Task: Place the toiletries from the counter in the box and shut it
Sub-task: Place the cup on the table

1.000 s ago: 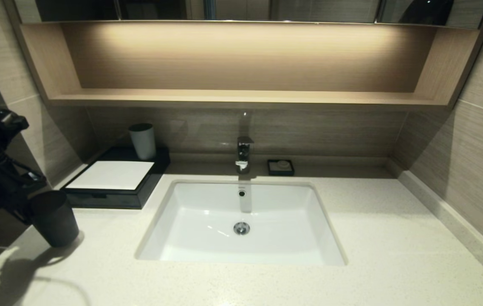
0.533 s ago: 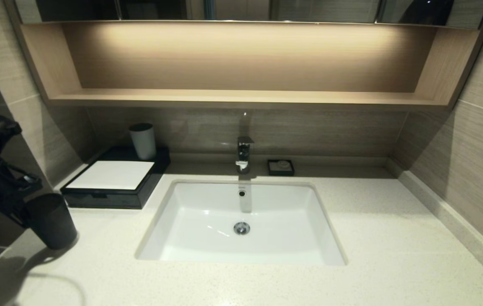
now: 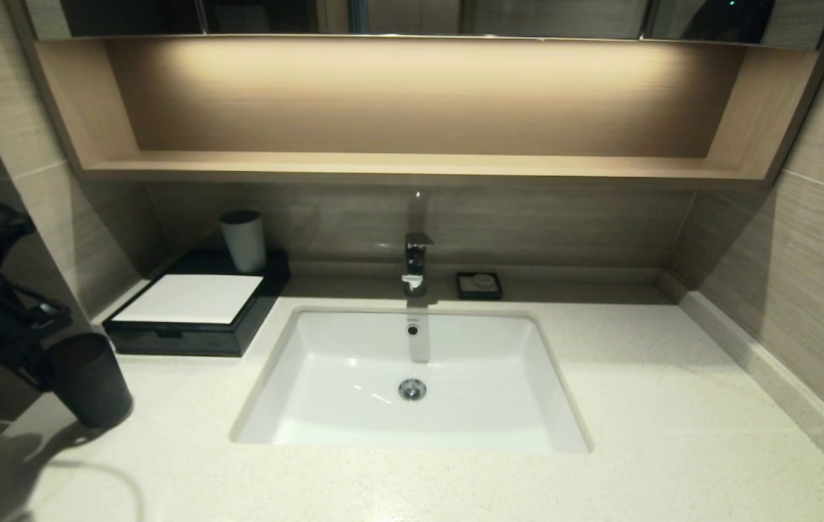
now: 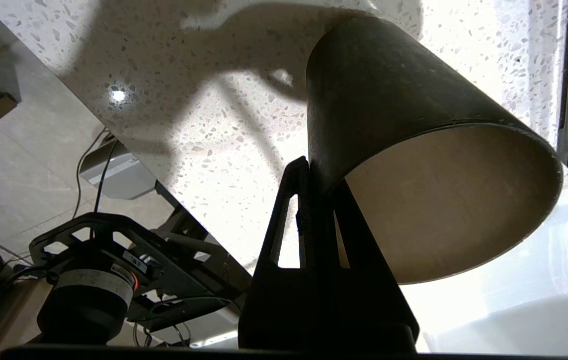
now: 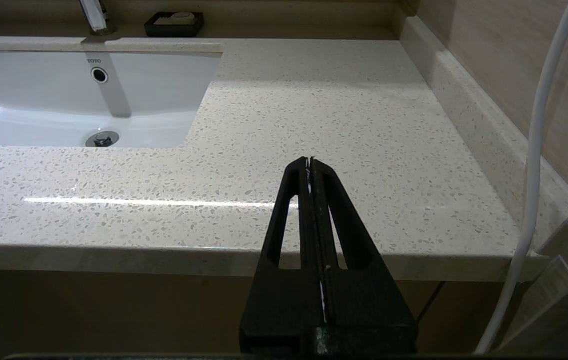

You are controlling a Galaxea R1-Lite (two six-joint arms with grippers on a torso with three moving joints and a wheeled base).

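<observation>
The toiletries are out of view. The black box (image 3: 190, 299) with its white top panel sits at the back left of the cream counter (image 3: 672, 406), its drawer front flush. My left gripper (image 3: 55, 354) hangs at the counter's front left, shut on the rim of a dark tumbler (image 3: 89, 382). In the left wrist view the left gripper (image 4: 308, 165) pinches the wall of the tumbler (image 4: 388, 90), which is tilted just over the stone. My right gripper (image 5: 309, 161) is shut on nothing, just off the counter's front right edge.
A white cup (image 3: 243, 241) stands on the back of the box. The sink (image 3: 354, 348) fills the middle, with the tap (image 3: 417, 262) and a small black soap dish (image 3: 479, 285) behind it. A white cable (image 5: 533, 175) hangs by the right wall.
My left arm has sunk slightly, bringing the tumbler a little lower toward the counter. The right arm has not moved.
</observation>
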